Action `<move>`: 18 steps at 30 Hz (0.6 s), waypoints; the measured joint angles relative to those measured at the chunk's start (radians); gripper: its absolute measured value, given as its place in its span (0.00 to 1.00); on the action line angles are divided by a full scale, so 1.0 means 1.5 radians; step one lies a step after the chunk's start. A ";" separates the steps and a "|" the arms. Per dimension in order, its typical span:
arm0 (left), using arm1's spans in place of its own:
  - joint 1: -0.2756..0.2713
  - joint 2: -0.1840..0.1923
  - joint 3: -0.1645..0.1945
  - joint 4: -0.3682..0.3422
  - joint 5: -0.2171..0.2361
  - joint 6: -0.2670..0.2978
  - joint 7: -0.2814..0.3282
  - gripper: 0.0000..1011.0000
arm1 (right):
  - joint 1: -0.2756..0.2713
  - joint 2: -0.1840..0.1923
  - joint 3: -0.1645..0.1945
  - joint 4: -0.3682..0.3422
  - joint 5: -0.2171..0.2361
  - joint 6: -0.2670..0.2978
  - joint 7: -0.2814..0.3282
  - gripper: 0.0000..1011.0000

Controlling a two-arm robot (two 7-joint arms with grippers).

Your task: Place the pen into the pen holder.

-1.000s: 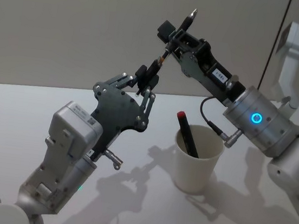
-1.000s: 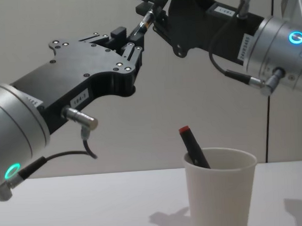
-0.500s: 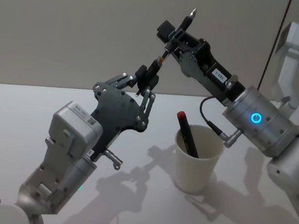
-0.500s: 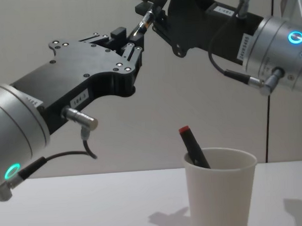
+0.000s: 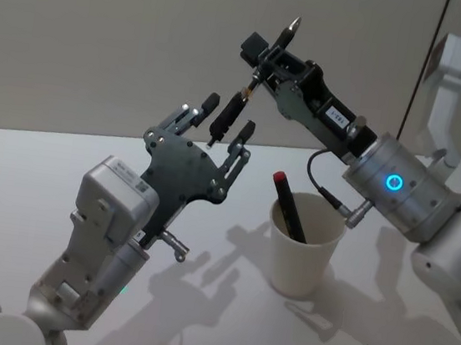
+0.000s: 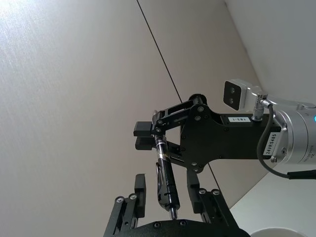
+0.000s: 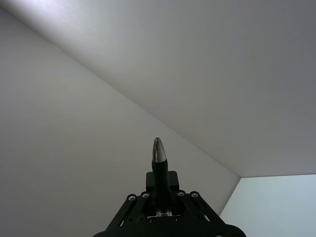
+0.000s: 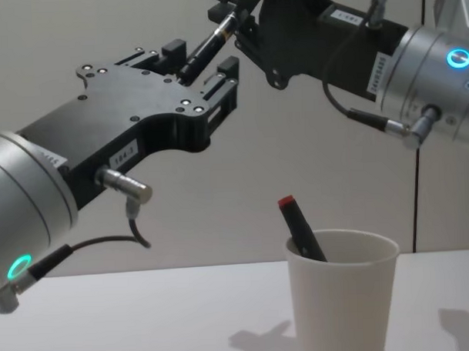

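White table (image 5: 26, 189), beige wall behind. Right gripper (image 5: 271, 58) clenched on pen (image 5: 254, 83), high above table. Left gripper (image 5: 223, 129) released, fingers either side of pen's lower end. Pen holder (image 5: 303, 247) below, holding red-capped marker (image 5: 289, 205).

A small white sticker reading "184-3" is showing on the black side plate of the left gripper (image 8: 200, 73) in the chest view. In the left wrist view, a white label on the black body of the right gripper (image 6: 160, 143) is reading "183-1", while another beside the silver wrist (image 6: 268, 148) is reading "24VRS485". Other labels are staying too small to read.
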 joint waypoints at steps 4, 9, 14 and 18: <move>0.000 0.000 0.000 0.000 0.000 0.000 0.000 0.61 | 0.000 0.000 0.000 0.000 0.000 0.000 0.000 0.13; 0.000 0.000 0.000 0.000 0.000 0.000 0.000 0.72 | 0.000 0.000 0.000 0.000 0.000 -0.001 0.000 0.13; 0.000 0.000 0.000 0.000 0.000 0.000 0.000 0.89 | 0.003 0.003 0.002 -0.001 -0.005 -0.005 0.004 0.13; 0.000 0.000 0.000 0.000 0.000 0.000 0.000 0.96 | 0.008 0.009 0.008 -0.006 -0.019 -0.015 0.010 0.13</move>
